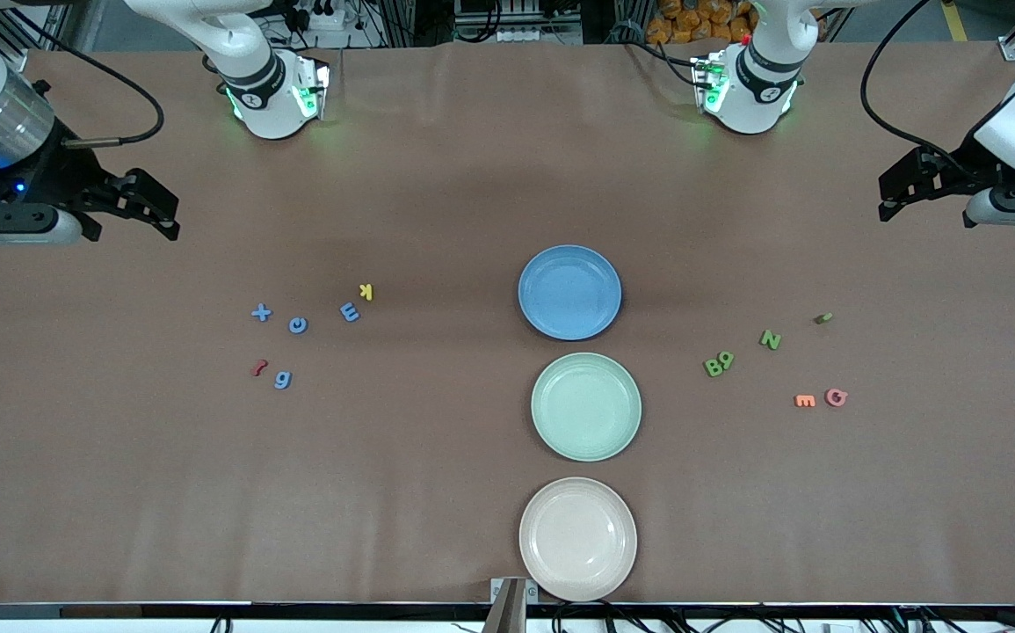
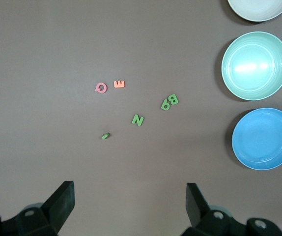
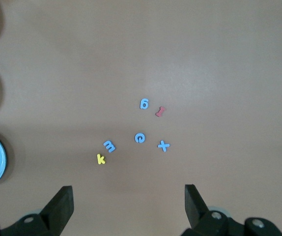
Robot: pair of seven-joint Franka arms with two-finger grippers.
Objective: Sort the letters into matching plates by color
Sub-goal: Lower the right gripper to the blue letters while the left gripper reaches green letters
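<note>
Three plates stand in a line down the table's middle, within reach of either arm. The beige-pink plate [image 1: 577, 538] is nearest the front camera, then the mint green plate [image 1: 586, 406], then the blue plate [image 1: 569, 292]. All three hold nothing, so sorting appears not yet begun.

The blue letters [image 1: 298, 325] lie scattered toward the right arm's end, with one red [image 1: 258, 367] and one yellow [image 1: 366, 291] among them. The green letters [image 1: 719, 362] lie toward the left arm's end, beside an orange [image 1: 805, 401] and a pink one [image 1: 836, 397].

The right gripper [image 1: 155, 211] and the left gripper [image 1: 898, 189] both wait at the table's ends, raised, jaws spread wide and holding nothing, each arm apparently placed to serve its own cluster.
</note>
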